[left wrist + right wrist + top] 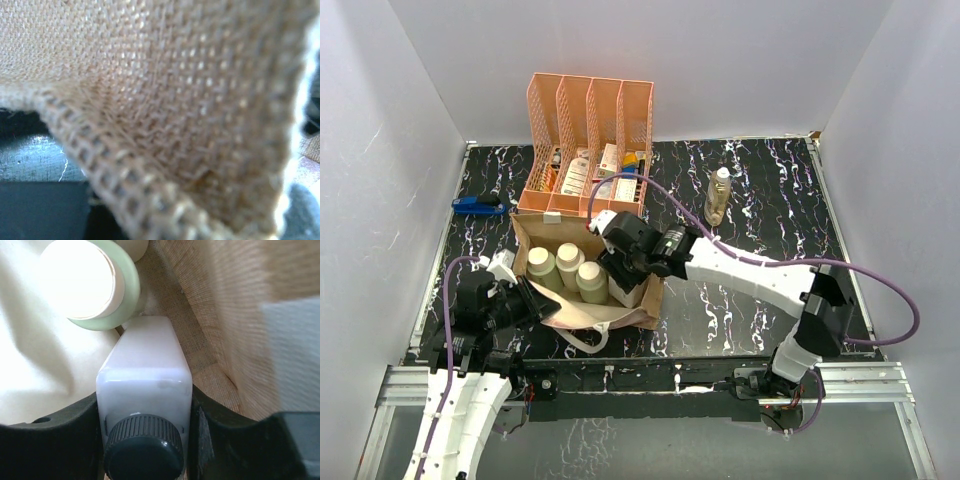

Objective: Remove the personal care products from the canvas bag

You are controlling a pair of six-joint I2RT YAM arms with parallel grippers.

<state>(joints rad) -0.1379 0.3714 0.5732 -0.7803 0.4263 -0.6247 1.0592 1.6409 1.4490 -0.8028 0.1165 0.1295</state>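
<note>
Tan canvas bag (pixel 190 100), dark-capped white bottle (pixel 145 370), black white-veined table (pixel 770 210), orange rack (pixel 590 110)

Overhead looks down; wrist cameras hug canvas bag (pixel 642 300).

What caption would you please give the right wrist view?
Right gripper grips the white squarish bottle inside the canvas bag.

Top view bright, sharp. Left wrist: canvas bag (pixel 175 115) blurred. Right wrist: cream cap (pixel 77 277) blown out.
</note>
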